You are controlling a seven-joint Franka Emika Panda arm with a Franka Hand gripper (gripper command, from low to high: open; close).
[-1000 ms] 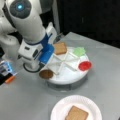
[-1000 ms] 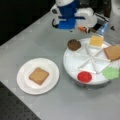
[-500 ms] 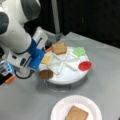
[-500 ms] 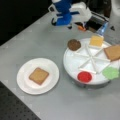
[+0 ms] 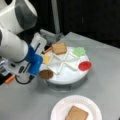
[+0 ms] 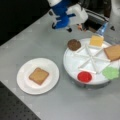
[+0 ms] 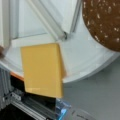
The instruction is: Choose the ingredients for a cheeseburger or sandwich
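A round white divided tray (image 5: 65,75) (image 6: 75,65) holds the ingredients, each in its own section. They are a brown toast slice (image 5: 59,48) (image 6: 113,52), yellow cheese (image 5: 46,59) (image 6: 96,40) (image 7: 42,70), a dark round patty (image 5: 46,74) (image 6: 74,44) (image 7: 105,22), green lettuce (image 5: 79,51) (image 6: 110,72) and a red disc (image 5: 84,65) (image 6: 84,76). Another toast slice (image 5: 77,113) (image 6: 38,75) lies alone on the white paper plate (image 5: 58,110) (image 6: 23,83). My blue gripper (image 5: 35,68) (image 6: 62,23) hangs at the tray's rim beside the cheese and patty. The wrist view shows no fingers.
A metal rail (image 7: 30,105) and a clear blue piece (image 6: 102,28) (image 7: 62,108) sit just outside the tray beyond the cheese. An orange object (image 5: 10,79) lies under the arm. The grey table (image 6: 30,42) surrounds the tray and plate.
The arm has shifted slightly along the tray's rim near the cheese and patty. No food piece has moved.
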